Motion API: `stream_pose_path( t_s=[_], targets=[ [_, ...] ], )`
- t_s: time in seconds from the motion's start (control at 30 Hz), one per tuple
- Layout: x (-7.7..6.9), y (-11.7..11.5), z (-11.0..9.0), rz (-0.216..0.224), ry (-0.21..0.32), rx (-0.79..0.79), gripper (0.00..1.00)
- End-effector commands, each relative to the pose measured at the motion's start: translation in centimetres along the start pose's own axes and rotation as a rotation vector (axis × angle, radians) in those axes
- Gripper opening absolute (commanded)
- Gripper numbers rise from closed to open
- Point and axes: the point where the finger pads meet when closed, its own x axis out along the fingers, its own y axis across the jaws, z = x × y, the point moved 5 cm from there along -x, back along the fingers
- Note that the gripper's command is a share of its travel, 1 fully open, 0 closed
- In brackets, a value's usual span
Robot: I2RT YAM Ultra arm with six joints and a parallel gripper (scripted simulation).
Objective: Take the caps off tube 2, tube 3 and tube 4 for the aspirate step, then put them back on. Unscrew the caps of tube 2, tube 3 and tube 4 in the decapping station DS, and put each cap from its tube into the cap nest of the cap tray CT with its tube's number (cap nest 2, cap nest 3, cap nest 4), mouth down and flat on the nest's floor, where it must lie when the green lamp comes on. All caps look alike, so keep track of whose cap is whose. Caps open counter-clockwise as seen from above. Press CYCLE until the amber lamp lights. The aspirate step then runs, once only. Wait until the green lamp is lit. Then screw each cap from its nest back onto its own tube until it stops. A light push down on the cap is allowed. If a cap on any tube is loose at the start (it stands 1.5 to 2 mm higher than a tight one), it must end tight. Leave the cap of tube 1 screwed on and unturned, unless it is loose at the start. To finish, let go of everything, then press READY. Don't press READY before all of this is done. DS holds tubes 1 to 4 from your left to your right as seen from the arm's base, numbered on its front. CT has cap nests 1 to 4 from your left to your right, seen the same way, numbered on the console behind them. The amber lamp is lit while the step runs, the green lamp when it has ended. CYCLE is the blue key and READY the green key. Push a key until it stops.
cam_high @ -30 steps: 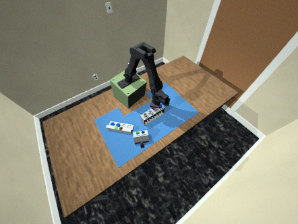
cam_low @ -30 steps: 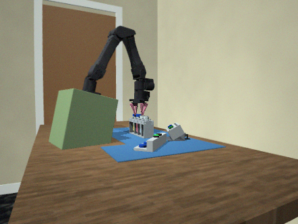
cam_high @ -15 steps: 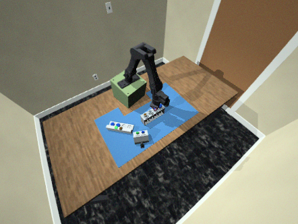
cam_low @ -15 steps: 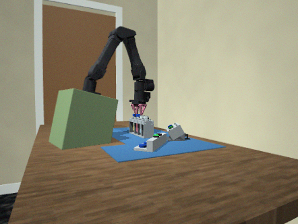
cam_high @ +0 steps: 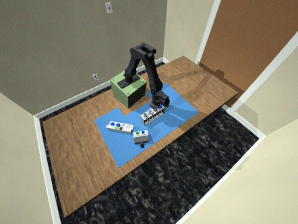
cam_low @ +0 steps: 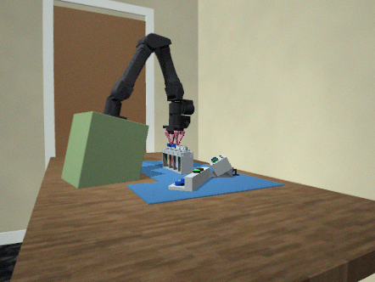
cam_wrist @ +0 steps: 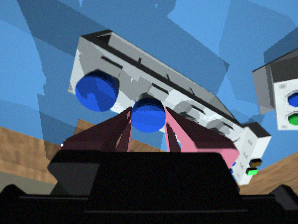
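The claw [cam_wrist: 148, 131] is pinching a blue cap [cam_wrist: 148, 114] on a tube standing in the decapping station [cam_wrist: 150, 82], its pink fingers pressed against the cap's two sides. This is the second cap along the station; another blue cap [cam_wrist: 97, 90] sits just beside it at the station's end, and the two tube places beyond the claw show no blue. The station stands on the blue mat [cam_high: 118, 148] on the table [cam_high: 74, 162], near the cap tray [cam_high: 120, 127] and the key console [cam_high: 141, 136].
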Motion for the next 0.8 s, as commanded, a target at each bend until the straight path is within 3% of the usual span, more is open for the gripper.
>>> stream_pose_path(
  t_s=[0.0, 0.07, 0.57, 0.77],
  targets=[
    [-0.18, -0.16, 0.41, -0.005, -0.02, 0.129, 0.0],
    [-0.18, -0.16, 0.41, -0.005, -0.02, 0.129, 0.0],
    [-0.14, -0.16, 0.4, 0.0, -0.021, 0.629, 0.0],
    [-0.14, -0.16, 0.41, 0.001, -0.021, 0.714, 0.0]
  ],
)
